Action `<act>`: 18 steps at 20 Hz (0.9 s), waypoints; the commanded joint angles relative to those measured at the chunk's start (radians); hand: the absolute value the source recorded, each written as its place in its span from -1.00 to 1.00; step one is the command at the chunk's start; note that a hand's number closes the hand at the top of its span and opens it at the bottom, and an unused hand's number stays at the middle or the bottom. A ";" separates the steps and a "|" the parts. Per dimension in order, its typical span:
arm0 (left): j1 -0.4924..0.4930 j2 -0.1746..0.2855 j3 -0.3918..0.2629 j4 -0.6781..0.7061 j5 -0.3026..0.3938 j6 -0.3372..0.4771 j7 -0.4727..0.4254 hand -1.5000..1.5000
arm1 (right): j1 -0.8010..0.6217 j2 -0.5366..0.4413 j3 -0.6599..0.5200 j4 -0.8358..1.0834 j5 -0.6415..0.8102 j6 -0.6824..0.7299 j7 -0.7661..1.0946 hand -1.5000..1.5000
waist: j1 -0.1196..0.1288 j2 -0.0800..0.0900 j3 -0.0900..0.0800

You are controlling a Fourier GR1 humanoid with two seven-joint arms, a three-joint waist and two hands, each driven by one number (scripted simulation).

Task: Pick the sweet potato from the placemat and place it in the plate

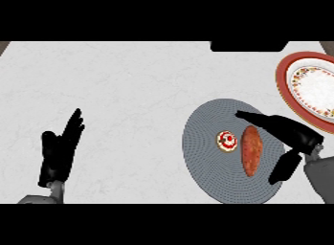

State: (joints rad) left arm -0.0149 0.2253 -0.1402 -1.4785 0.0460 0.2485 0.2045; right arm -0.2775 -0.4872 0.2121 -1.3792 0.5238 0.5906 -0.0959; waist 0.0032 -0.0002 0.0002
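Observation:
An orange-brown sweet potato (251,150) lies lengthwise on the round grey placemat (205,143), right of its middle. My right hand (291,134) hovers just right of the potato, open, with fingers stretched toward the mat's upper edge and the thumb hanging down at the lower right; nothing is held. The plate (289,83), white with a red rim and a flowered band, stands at the far right, above the mat. My left hand (60,150) rests open at the lower left, fingers up.
A small round red-and-white item (227,141) sits on the placemat just left of the sweet potato. A dark object (247,46) lies at the counter's back edge. Pale marbled counter spreads between the two hands.

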 commanded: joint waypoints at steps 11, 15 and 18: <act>-0.033 -0.026 0.097 0.033 -0.035 -0.064 0.012 0.00 | 0.026 0.031 -0.049 0.029 0.171 -0.042 -0.184 1.00 | -0.002 0.000 0.000; 0.018 -0.047 0.072 -0.002 -0.069 -0.067 -0.013 0.00 | -0.015 0.129 -0.023 0.058 0.241 -0.104 -0.130 1.00 | 0.002 0.000 0.000; -0.012 -0.075 0.067 0.033 -0.083 -0.046 0.004 0.00 | -0.017 0.058 -0.085 0.145 0.268 -0.194 -0.248 1.00 | 0.002 0.002 0.000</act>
State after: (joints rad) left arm -0.0311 0.1662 -0.0719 -1.4615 -0.0182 0.1938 0.2158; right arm -0.2740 -0.4056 0.1617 -1.3344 0.7438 0.4906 -0.2507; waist 0.0028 -0.0007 -0.0005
